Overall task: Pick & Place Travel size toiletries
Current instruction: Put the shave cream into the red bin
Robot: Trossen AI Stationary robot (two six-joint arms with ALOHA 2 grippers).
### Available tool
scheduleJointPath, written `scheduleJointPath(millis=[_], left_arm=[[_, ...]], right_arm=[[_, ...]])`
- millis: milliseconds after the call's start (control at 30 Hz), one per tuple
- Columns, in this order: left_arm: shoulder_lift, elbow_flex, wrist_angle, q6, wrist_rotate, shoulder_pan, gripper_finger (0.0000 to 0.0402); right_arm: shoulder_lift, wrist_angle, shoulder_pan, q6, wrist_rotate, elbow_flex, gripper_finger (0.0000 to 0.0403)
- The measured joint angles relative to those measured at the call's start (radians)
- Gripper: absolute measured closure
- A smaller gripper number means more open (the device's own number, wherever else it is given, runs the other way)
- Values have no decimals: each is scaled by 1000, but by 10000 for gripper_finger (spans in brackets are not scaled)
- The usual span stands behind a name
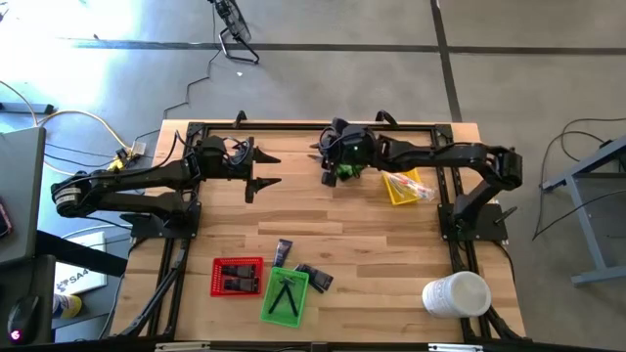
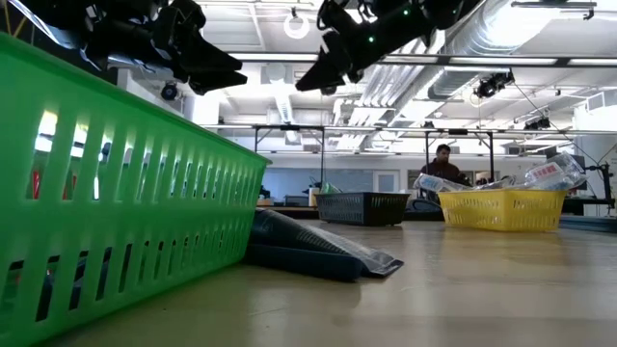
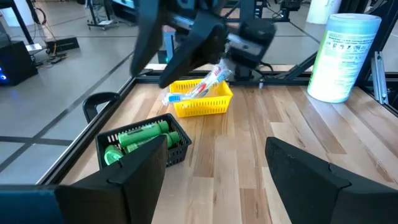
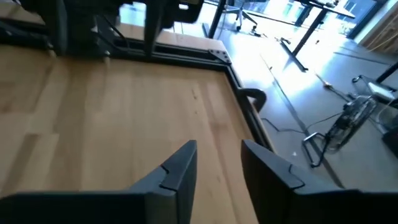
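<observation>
Bright green little bottles (image 3: 142,135) lie in a black tray (image 3: 177,149) at the far middle of the table. Clear-wrapped sticks (image 3: 202,84) lie in a yellow tray (image 1: 401,189) to its right. Dark flat packets (image 1: 284,251) lie on the wood near the front, and one leans on the green tray (image 2: 318,253). My right gripper (image 4: 217,149) hangs above the black tray (image 1: 326,161), open by a narrow gap with nothing between its fingers. My left gripper (image 1: 266,170) waits raised at the far left, wide open and holding nothing (image 3: 214,146).
A red tray (image 1: 237,277) with dark pieces and a green tray (image 1: 286,295) with thin dark pieces stand near the front edge. A big white cylinder (image 1: 457,293) stands at the front right. Bare wood lies across the table's middle. A person (image 2: 442,162) shows in the room behind.
</observation>
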State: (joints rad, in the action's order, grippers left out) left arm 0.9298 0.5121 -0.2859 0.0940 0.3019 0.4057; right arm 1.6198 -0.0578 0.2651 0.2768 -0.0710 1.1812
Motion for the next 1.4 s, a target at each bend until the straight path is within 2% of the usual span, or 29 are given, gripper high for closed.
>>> scheduleJointPath(millis=[133,400,533,800,1033,1167,1233,1400], left_arm=[[0,0,0,0,0,0,135],[0,0,0,0,0,0,135],[0,0,0,0,0,0,135],[0,0,1,1,0,0,135],[0,0,2,3,0,0,135],[0,0,2,3,0,0,135],[0,0,2,3,0,0,135],[0,0,6,3,0,0,135]], right_arm=[[0,2,-18,-66,7,0,316],[1,1,-23,-178,107,0,375],[1,1,-24,-255,105,0,397],[-55,58,-23,-304,102,0,400],[-175,319,-32,-308,88,0,400],[-218,426,-57,-320,11,0,400],[-243,444,-68,-335,-27,-19,400],[-332,388,-76,-396,-34,-153,401]])
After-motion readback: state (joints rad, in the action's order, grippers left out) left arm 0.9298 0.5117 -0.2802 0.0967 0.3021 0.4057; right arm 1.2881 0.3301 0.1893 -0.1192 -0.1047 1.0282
